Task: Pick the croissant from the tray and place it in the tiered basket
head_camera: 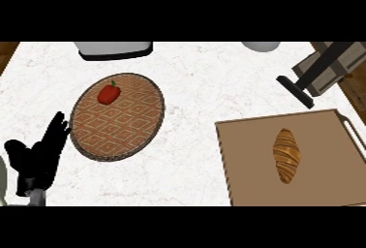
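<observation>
Head view, looking down on a white marble counter (200, 82): the croissant (286, 155) lies lengthwise on the brown tray (247, 164) at the lower right. It is alone on the tray's flat surface and sits near the middle; a slot handle is cut into the right edge. Well apart from it, at centre left, sits the round woven basket (118, 131), patterned in orange diamonds, with a red bell pepper (109, 93) resting near its far rim. The robot's left hand (39, 162) shows at the left edge, just beside the basket's left rim. Its fingers are straight and point up, the thumb is held apart, and it holds nothing. Along the far edge stand a white appliance (114, 47) on a black base and a white rounded object (261, 46). A grey-and-black rack (322, 68) lies slanted at the upper right.
</observation>
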